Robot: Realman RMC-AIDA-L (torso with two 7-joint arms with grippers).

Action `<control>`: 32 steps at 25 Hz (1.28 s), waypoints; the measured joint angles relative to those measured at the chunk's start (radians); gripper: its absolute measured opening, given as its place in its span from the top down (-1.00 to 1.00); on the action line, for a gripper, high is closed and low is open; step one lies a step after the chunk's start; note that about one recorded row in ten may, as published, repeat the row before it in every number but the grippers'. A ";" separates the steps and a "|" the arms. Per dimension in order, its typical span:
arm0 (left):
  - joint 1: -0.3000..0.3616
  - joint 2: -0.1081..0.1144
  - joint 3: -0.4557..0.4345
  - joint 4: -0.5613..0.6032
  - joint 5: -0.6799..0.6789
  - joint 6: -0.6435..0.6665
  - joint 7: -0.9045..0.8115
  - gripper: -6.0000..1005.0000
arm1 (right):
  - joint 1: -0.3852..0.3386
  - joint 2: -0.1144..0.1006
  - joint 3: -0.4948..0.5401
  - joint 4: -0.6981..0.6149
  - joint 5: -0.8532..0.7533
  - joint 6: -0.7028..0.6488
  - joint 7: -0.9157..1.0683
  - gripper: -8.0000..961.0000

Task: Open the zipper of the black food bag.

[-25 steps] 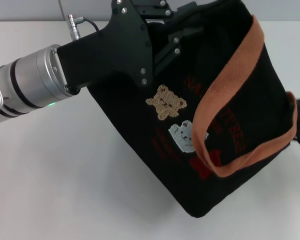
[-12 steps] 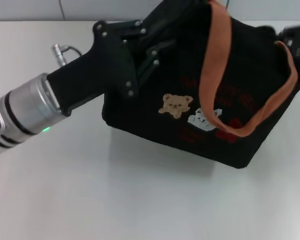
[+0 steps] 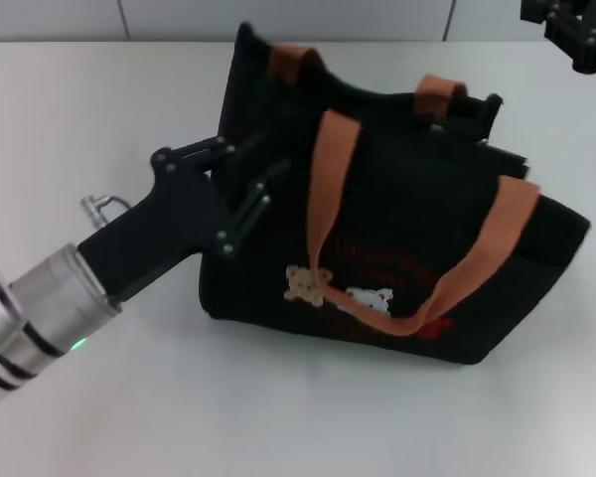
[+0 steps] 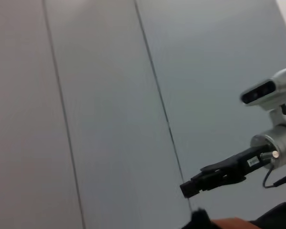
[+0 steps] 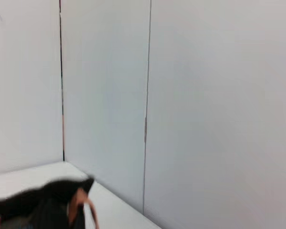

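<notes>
The left gripper (image 3: pixel 253 184) fingers clasp the black food bag (image 3: pixel 407 248); right gripper (image 3: pixel 571 30) fingers' state unclear.

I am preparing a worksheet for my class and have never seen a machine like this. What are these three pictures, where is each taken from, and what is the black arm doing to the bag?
This is a two-armed robot. The large picture comes from a camera on its head, looking down at a white table. On it stands a boxy black fabric food bag with orange-brown webbing handles and small embroidered bears. The left pincer, black on a silver arm, is against the bag's left end; whether it is gripping the fabric is hidden. The right pincer hangs clear of the bag at the far right corner. The zipper cannot be made out here. The other two pictures come from cameras on the wrists: both show mostly grey wall panels, and the left wrist view catches the other arm farther off.
</notes>
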 joint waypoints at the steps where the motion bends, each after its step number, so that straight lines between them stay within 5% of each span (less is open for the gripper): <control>1: 0.046 0.001 -0.034 -0.034 -0.005 0.013 0.020 0.62 | -0.002 0.001 0.000 0.008 0.027 0.000 -0.002 0.98; 5: 0.089 0.004 -0.039 -0.026 -0.007 0.096 0.017 0.41 | -0.044 0.002 0.000 0.012 0.131 -0.009 -0.004 0.94; 14: 0.170 0.011 -0.034 0.121 0.000 0.283 -0.126 -0.41 | -0.155 0.002 0.008 0.019 0.275 -0.166 -0.012 0.36; 20: 0.223 0.019 0.169 0.381 0.059 0.323 -0.446 -0.53 | -0.249 0.002 -0.001 0.024 0.272 -0.473 -0.090 -0.11; 25: 0.283 0.015 0.266 0.474 0.061 0.326 -0.509 -0.63 | -0.291 0.002 -0.030 0.054 0.126 -0.652 -0.209 -0.38; 32: 0.308 0.013 0.307 0.482 0.079 0.320 -0.509 -0.65 | -0.275 0.002 -0.031 0.196 0.019 -0.654 -0.332 -0.54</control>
